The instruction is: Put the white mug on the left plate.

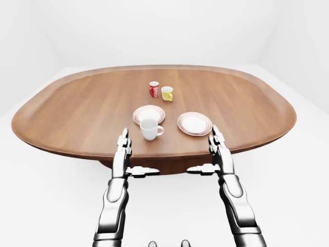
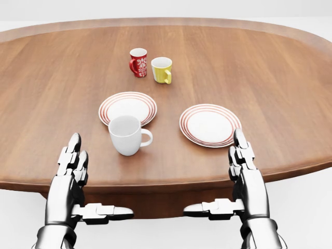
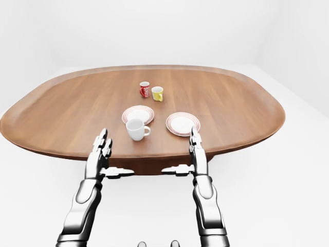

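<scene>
The white mug stands upright on the wooden table, handle to the right, just below the left plate and touching or overlapping its lower rim in the head view. That plate is white with red rings and has nothing on it. My left hand hovers open at the table's bottom edge, below and to the left of the mug, fingers straight and thumb pointing inward. My right hand mirrors it, open, below the right plate. Neither hand touches anything.
A red patterned mug and a yellow mug stand side by side above the plates. The oval table's rim runs just under my hands. White floor and walls surround the table.
</scene>
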